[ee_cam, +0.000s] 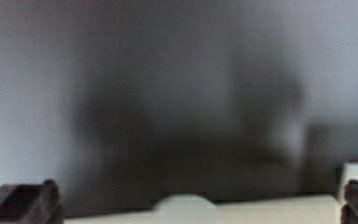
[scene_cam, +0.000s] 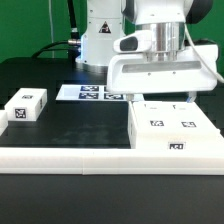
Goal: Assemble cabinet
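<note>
so the cabinet (scene_cam: 172, 127) is sitting on the black tabletop (scene_cam: 80, 125), over on the exterior view's right. it's a white boxy thing with black-and-white square tags, two on the top face and one on the front face. it sits right at the right end of the low white rail (scene_cam: 60, 155) that runs along the near edge of the tabletop. can't tell if the two actually touch or are just snug beside each other.

the end effector (scene_cam: 165, 100) hangs just behind the cabinet, its fingers lowered past the back edge. its big white body blocks the area behind, so i can't tell if it's touching the back. it's spread wide and holding nothing. in the wrist view the end effector (ee_cam: 190, 200) shows two dark fingertips (ee_cam: 19, 202) far apart at opposite edges, with a blurry grey-white surface and a pale blob between them. that view is too out of focus to make out much else.

well apart from all that, on the exterior view's left, there's a small white block (scene_cam: 25, 106) with a tag on its side. the marker board (scene_cam: 90, 92) lies flat further back, near the robot's base.
</note>
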Controlling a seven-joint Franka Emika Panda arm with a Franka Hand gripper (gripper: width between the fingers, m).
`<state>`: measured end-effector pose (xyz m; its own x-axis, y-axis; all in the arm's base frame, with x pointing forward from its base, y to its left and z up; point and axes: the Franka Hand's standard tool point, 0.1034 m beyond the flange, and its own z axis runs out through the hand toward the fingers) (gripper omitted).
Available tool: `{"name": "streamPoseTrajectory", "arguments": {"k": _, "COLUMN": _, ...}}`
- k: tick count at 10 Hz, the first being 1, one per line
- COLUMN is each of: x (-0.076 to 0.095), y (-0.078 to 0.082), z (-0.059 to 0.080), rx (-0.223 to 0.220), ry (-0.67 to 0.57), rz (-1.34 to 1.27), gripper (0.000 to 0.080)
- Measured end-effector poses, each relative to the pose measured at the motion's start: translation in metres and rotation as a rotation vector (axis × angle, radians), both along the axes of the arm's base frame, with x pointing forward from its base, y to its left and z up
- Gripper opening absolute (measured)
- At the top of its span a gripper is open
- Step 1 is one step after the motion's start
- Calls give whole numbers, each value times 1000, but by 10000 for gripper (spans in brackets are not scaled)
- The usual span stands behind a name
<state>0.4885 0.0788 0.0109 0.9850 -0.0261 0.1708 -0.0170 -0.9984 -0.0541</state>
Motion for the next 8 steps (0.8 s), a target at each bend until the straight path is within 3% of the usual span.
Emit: {"name": "streamPoseTrajectory", "arguments": {"k": 8, "x": 1, "y": 3, "z": -4, "rx": 0, "ry": -33, "rz": 5, "gripper": 797}}
